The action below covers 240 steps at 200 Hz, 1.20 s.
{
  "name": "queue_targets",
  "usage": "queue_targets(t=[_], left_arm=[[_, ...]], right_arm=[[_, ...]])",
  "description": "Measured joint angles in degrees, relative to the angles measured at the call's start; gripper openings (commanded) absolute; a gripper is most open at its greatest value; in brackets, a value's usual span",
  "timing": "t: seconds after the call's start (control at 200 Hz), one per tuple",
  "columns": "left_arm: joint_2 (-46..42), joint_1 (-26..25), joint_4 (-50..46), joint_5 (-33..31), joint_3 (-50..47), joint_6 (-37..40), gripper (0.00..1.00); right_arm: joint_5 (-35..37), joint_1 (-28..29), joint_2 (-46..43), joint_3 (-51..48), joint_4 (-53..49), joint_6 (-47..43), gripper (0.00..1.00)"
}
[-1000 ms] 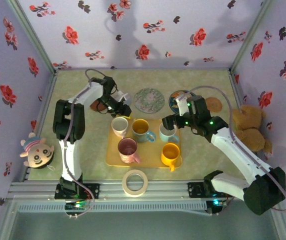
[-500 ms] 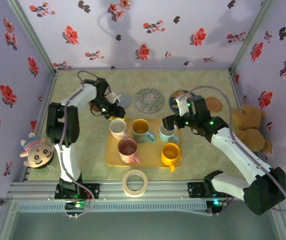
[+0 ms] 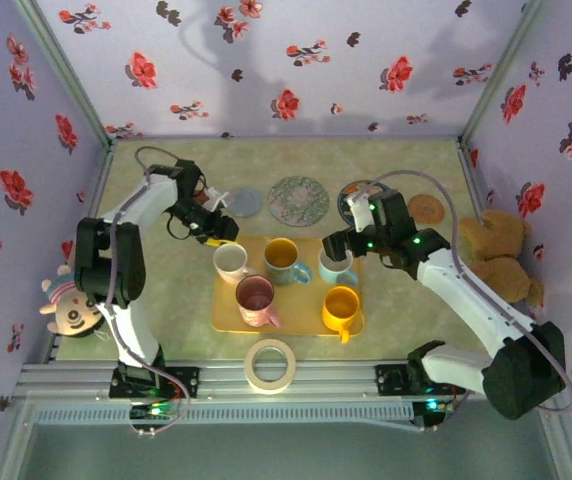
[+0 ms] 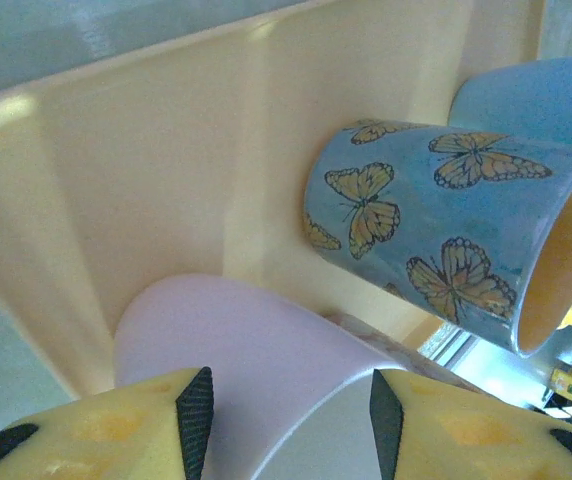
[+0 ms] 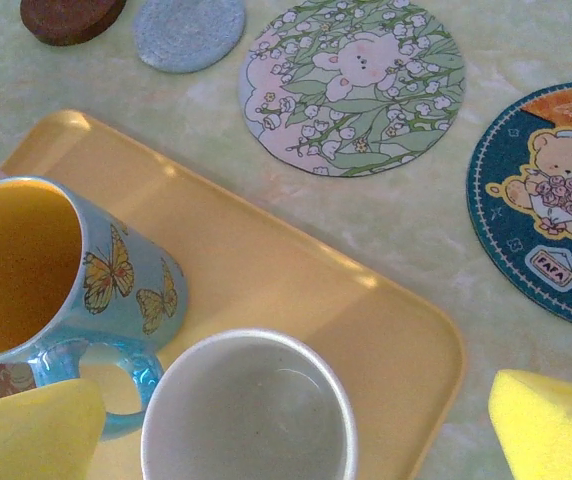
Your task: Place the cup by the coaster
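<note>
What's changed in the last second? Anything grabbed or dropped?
The left arm's elbow swung out left, and the left gripper, part open behind the pale cup, pushed it slightly nearer, toward the tray's left edge. Nothing newly grabbed or released. The right gripper stayed open above the white mug; other mugs and coasters unmoved.

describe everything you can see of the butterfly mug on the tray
The butterfly mug looks like glossy ceramic: blue outside with orange butterflies, yellow inside, with a blue loop handle. It looks empty and stands upright on the yellow tray, in the back row between the pale pink cup and the white-lined cup. Its handle points toward the white-lined cup; whether the two touch is unclear.
</note>
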Motion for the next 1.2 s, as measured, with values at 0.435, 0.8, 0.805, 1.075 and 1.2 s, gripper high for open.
queue_targets(t=[0.435, 0.8, 0.805, 1.075, 1.2], left_arm=[[-13.55, 3.06, 3.41, -3.26, -7.91, -9.38, 0.31], [-28.48, 3.06, 9.55, -6.12, -25.22, -26.69, 0.0], [-28.57, 3.06, 9.62, -6.12, -25.38, -26.82, 0.0], [-35.15, 2.67, 14.93, -5.95, -35.32, -35.08, 0.0], [-35.6, 1.99, 19.89, -5.42, -39.12, -38.62, 0.0]], right_arm=[[-0.81, 0.39, 1.03, 0.85, 0.0, -1.7, 1.0], [-1.25, 0.55, -0.92, -0.61, 0.48, -1.84, 1.0], [-1.25, 0.55, -0.96, -0.63, 0.48, -1.84, 1.0], [-1.22, 0.55, -2.01, -1.33, 0.9, -1.81, 1.0], [-1.22, 0.55, -2.01, -1.7, 1.09, -1.81, 1.0]])
